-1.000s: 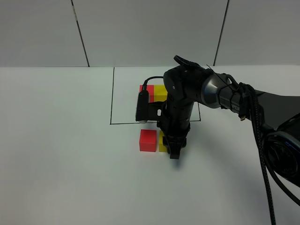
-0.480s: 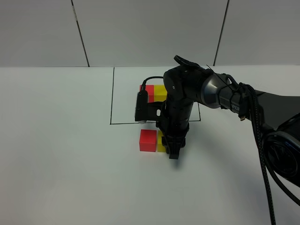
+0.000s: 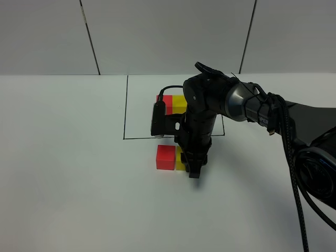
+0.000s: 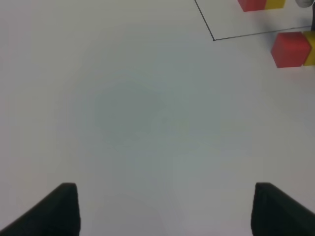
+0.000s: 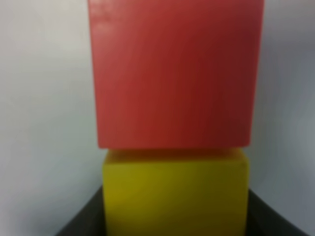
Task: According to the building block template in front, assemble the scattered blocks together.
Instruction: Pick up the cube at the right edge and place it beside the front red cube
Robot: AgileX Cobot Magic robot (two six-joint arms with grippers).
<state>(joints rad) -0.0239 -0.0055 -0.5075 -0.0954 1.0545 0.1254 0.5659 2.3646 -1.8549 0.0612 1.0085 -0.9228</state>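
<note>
The template, a joined red [image 3: 164, 99] and yellow [image 3: 180, 103] pair, sits inside the black-line rectangle [image 3: 125, 113]. In front of the rectangle, the loose red cube [image 3: 166, 157] lies on the table with the loose yellow cube [image 3: 181, 158] against its right side. My right gripper [image 3: 192, 167] points down and is shut on the yellow cube, hiding most of it. The right wrist view shows the yellow cube [image 5: 174, 194] between the fingers, touching the red cube [image 5: 174, 73]. My left gripper [image 4: 167, 211] is open and empty over bare table, far from the red cube [image 4: 290, 49].
The white table [image 3: 68, 173] stretches wide on the left and front. The right arm and its cable [image 3: 294, 157] cross the right side. The rectangle's corner [image 4: 213, 39] and the template [image 4: 261, 4] show in the left wrist view.
The right gripper with the yellow cube has edged very slightly left toward the red cube. Nothing else has moved.
</note>
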